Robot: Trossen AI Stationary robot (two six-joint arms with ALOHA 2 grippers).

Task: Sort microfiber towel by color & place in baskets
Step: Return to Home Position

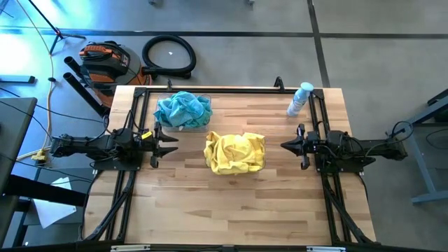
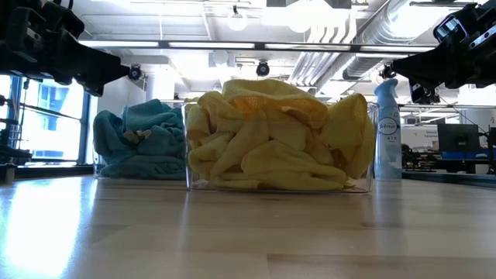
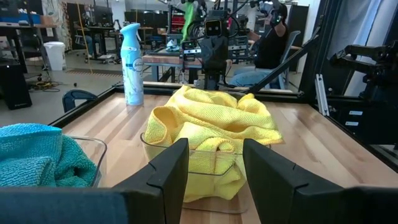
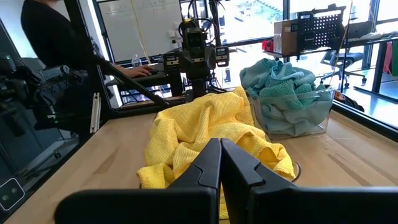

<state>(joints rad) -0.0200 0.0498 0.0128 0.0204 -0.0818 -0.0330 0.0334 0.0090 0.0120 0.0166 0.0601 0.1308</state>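
The yellow towels lie between both grippers, nearer the right. The left gripper gapes empty. The right gripper is closed on nothing.

A grey concrete floor crossed by dark lines surrounds the wooden worktop. Beyond its far left corner sit an orange shop vacuum and a coiled black hose. White ducts and ceiling lights run overhead; bright windows line one side.
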